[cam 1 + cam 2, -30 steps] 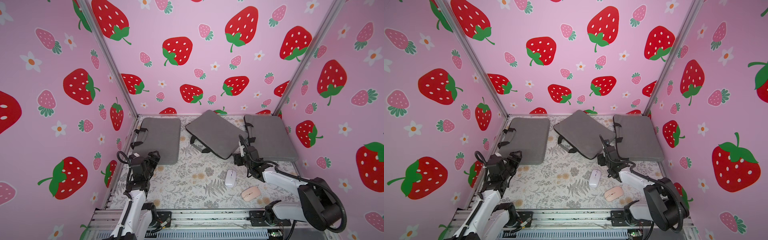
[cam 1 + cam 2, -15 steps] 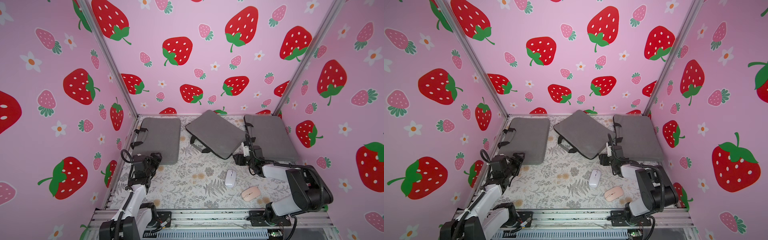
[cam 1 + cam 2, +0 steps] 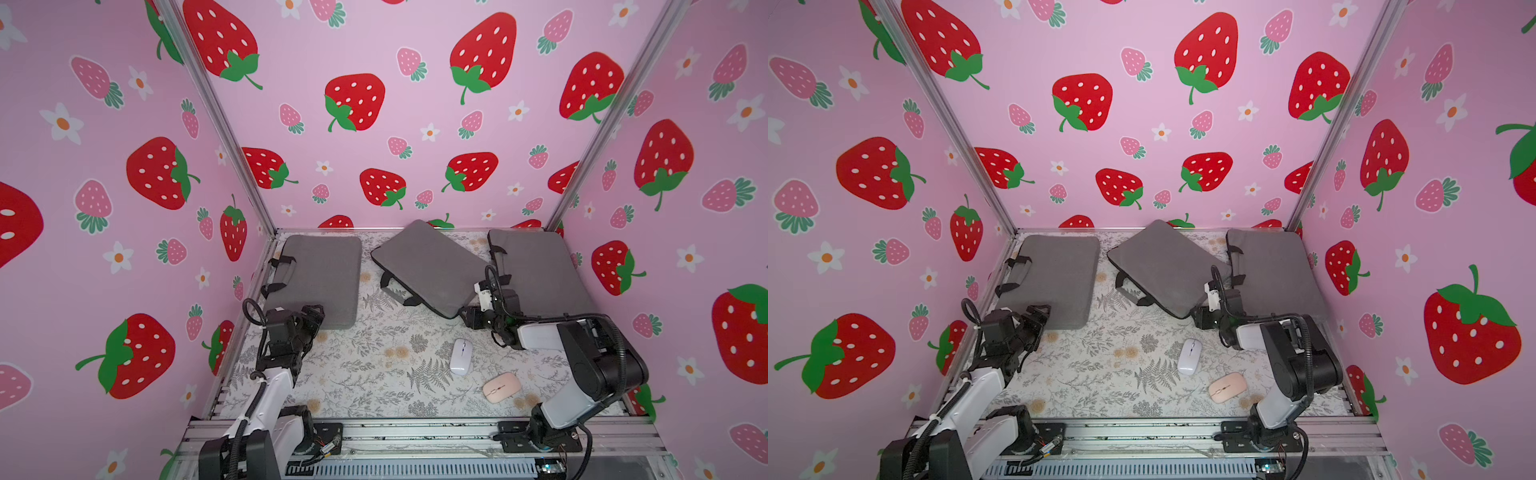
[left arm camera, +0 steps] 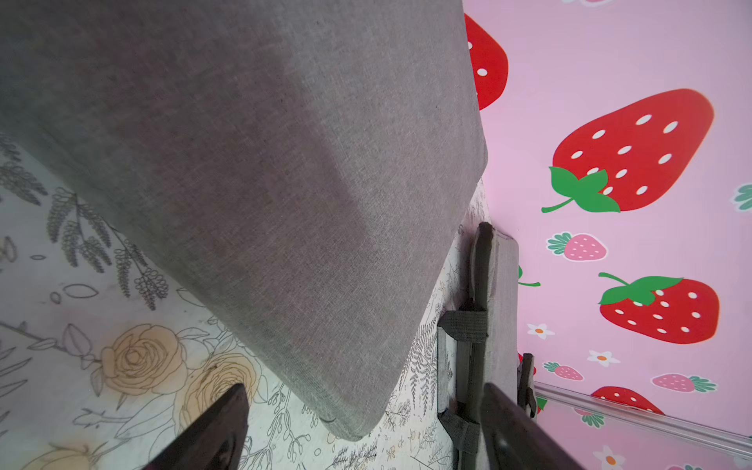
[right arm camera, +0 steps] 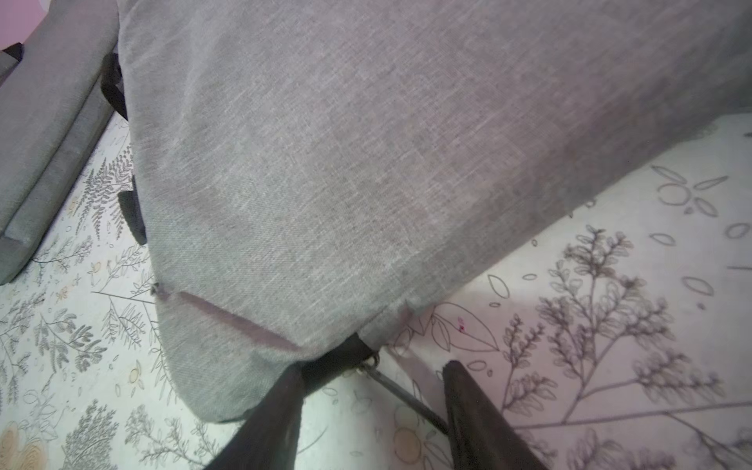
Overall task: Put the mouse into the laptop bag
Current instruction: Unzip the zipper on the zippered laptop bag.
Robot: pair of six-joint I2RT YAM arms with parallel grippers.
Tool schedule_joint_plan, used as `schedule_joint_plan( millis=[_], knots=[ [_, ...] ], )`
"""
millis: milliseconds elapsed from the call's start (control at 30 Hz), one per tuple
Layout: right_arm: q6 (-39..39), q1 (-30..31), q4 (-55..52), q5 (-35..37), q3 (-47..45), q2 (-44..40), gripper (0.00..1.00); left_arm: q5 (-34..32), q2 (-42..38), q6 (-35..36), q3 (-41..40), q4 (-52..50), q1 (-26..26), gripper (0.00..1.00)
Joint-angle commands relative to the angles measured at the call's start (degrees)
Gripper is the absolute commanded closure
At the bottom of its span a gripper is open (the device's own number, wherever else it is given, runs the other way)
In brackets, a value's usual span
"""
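At the near corner of the middle laptop bag [image 3: 428, 266] [image 3: 1167, 266], the right gripper [image 3: 469, 318] [image 5: 372, 368] is sitting low over the floral mat [image 3: 374, 374]. Its two dark fingers are standing apart with a clear gap between them. In the right wrist view the thin metal zipper pull [image 5: 401, 392] is lying in that gap, pinched by neither finger. One finger is meeting the black tab [image 5: 342, 360] at the end of the bag's zipper.

The white mouse [image 3: 461, 356] [image 3: 1190, 356] is lying on the mat just in front of that corner, outside the bag and apart from the gripper. The pink mouse [image 3: 501, 387] is lying farther from the middle bag, toward the front rail.

To the left of the middle bag, a second grey laptop bag [image 3: 320, 278] is lying flat. The left gripper [image 3: 313, 318] [image 4: 364, 390] is hovering at its near corner with fingers spread wide, holding nothing. To the right of the middle bag, a third grey laptop bag [image 3: 536, 270] is lying beside the strawberry wall.
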Motion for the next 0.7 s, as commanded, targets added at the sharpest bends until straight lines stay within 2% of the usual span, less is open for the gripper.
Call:
schedule_joint_plan(
  millis=[0,100,300,600,667],
  knots=[
    [-0.68,2.16,-2.72,2.4,-1.1,0.54,0.47,-0.06,-0.47,-0.21,1.55,0.7,-0.19,0.11],
    [-0.72,3.4,-3.95,5.66,-1.38,-0.43,0.55,-0.15,-0.28,-0.33,1.69,0.63,-0.18,0.11],
    [-1.21,7.56,-6.46,14.43,-1.25,-1.32,0.61,0.02,0.06,-0.34,1.66,0.74,-0.22,0.11],
    [-0.07,8.01,-6.73,18.59,-2.3,-1.69,0.64,0.2,0.05,-0.48,1.69,0.65,-0.18,0.11],
    [-0.14,8.23,-6.57,19.1,-2.72,-2.01,0.67,0.14,0.11,-0.48,1.64,0.79,-0.18,0.11]
  ],
)
